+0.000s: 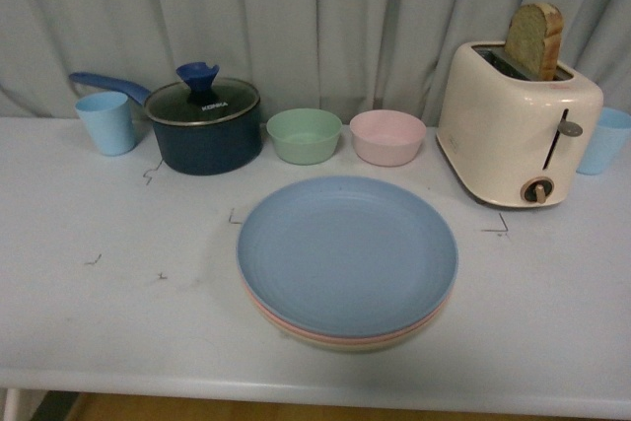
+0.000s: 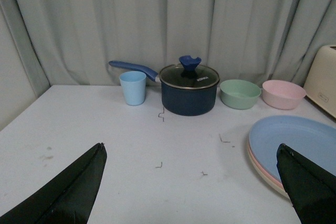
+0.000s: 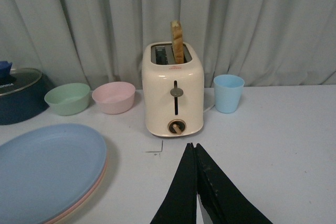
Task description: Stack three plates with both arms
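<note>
The three plates lie in one stack on the white table: the blue plate (image 1: 347,251) on top, the pink plate's rim (image 1: 268,317) under it, the beige plate's rim (image 1: 355,345) lowest. The stack also shows in the left wrist view as blue plate (image 2: 296,142) and in the right wrist view as blue plate (image 3: 44,166). My left gripper (image 2: 191,148) is open, its fingers wide apart over bare table beside the stack. The right gripper (image 3: 191,145) is shut and empty, in front of the toaster. Neither arm appears in the front view.
Along the back stand a light blue cup (image 1: 106,122), a dark blue lidded pot (image 1: 204,125), a green bowl (image 1: 304,135), a pink bowl (image 1: 387,137), a cream toaster (image 1: 518,135) holding a bread slice (image 1: 535,39), and another blue cup (image 1: 603,140). A grey curtain hangs behind.
</note>
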